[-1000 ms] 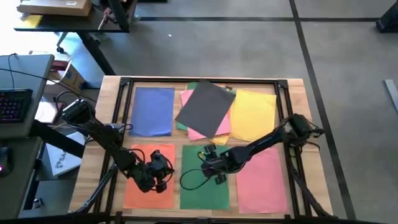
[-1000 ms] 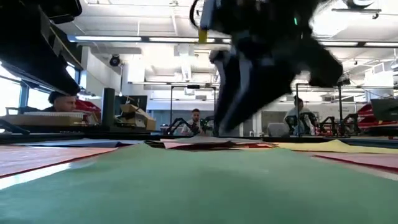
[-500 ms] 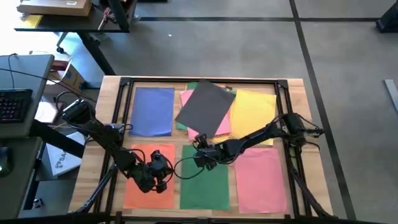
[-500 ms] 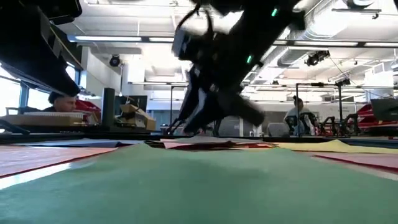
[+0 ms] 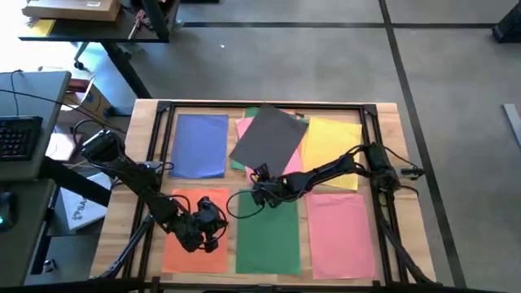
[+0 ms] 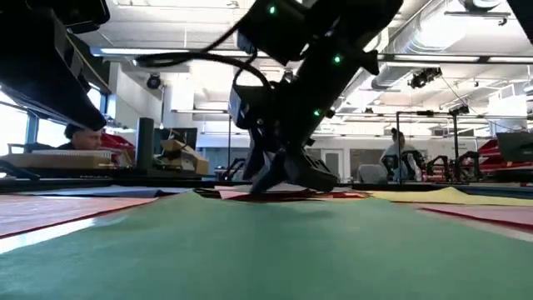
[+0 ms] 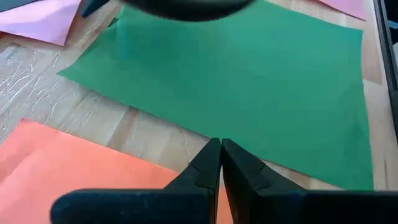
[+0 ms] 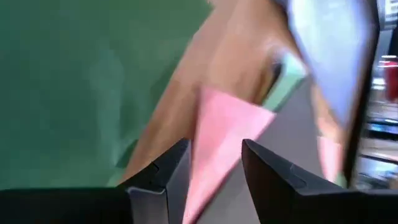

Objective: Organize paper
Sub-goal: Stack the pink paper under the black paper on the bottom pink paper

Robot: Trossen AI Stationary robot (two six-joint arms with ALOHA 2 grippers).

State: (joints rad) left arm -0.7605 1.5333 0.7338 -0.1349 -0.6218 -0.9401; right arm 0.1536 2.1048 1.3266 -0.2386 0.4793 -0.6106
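Right tool hung low over the table with its fingers apart and nothing between them, just off the near corner of the dark grey sheet. In the right wrist view a pink corner lay straight ahead of the open gap. Left tool waited over the orange sheet, fingers pressed together on nothing.

Taking the dark grey sheet as the landmark: it lay askew, its long axis running diagonally, covering the middle pile of pink and green. The blue sheet lay to its left and the yellow sheet to its right, both with long axes running front to back. Nearer the robot lay the green sheet and the pink sheet, aligned the same way.

My judgement: the risk was in the pinch. A thin corner lying flat could slide away under the fingers, or the tool could catch the grey sheet along with the pink and drag both, skewing the pile further. The trailing cable might also brush the green sheet.
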